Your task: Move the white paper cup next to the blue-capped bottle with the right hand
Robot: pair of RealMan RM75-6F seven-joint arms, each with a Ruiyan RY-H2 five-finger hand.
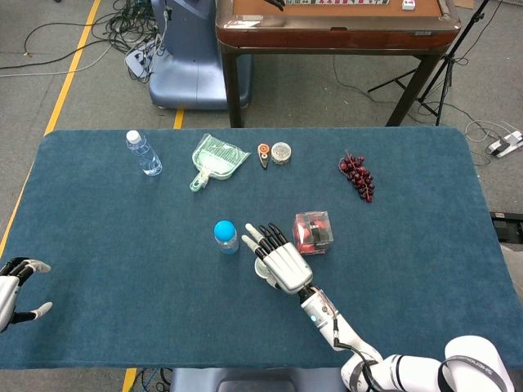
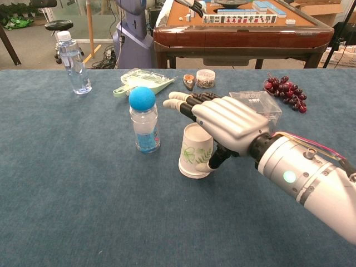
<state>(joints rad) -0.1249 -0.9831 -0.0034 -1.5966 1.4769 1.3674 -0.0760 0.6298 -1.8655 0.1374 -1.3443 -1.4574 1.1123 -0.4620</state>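
The white paper cup (image 2: 193,153) with a green leaf print stands upside down a short gap to the right of the blue-capped bottle (image 2: 143,119). My right hand (image 2: 225,119) hovers over the cup's upturned base with its fingers stretched out flat toward the bottle. Its thumb touches the cup's right side low down. In the head view the right hand (image 1: 278,257) covers nearly all of the cup (image 1: 260,267), beside the bottle (image 1: 225,236). My left hand (image 1: 15,282) hangs empty at the table's left edge with its fingers apart.
A clear box (image 1: 314,231) with red contents sits just right of my right hand. Further back are a green dustpan (image 1: 216,160), a small jar (image 1: 281,152), grapes (image 1: 357,175) and a clear water bottle (image 1: 144,153). A wooden table (image 2: 239,33) stands behind.
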